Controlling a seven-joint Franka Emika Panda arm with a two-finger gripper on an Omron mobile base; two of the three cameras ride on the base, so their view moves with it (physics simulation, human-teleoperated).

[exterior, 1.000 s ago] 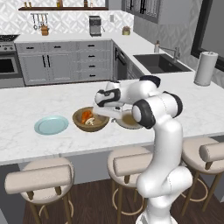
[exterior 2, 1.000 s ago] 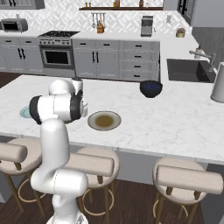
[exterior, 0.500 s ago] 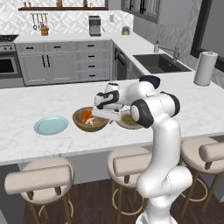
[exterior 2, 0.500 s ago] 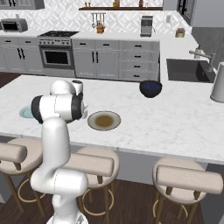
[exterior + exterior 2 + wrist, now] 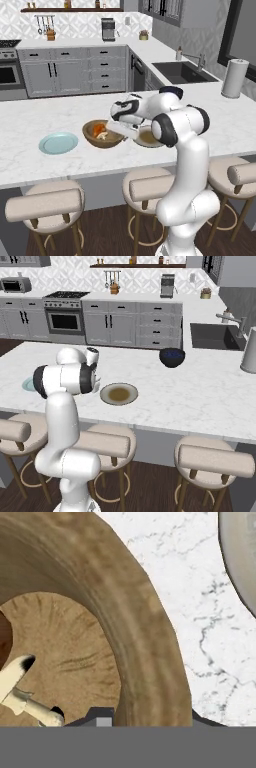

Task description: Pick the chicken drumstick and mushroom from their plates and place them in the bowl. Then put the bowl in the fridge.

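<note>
Now that my fingers (image 5: 116,129) have narrowed from wide open onto the bowl's (image 5: 103,134) right rim, drumstick (image 5: 99,128) and mushroom (image 5: 19,689) lie inside. I judge the loading done; carrying it to the fridge remains.

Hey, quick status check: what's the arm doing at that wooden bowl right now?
Gripper closing on the bowl's right rim. Drumstick and mushroom inside the bowl. Both plates bare: blue, grey-brown. Nothing blocking.
</note>
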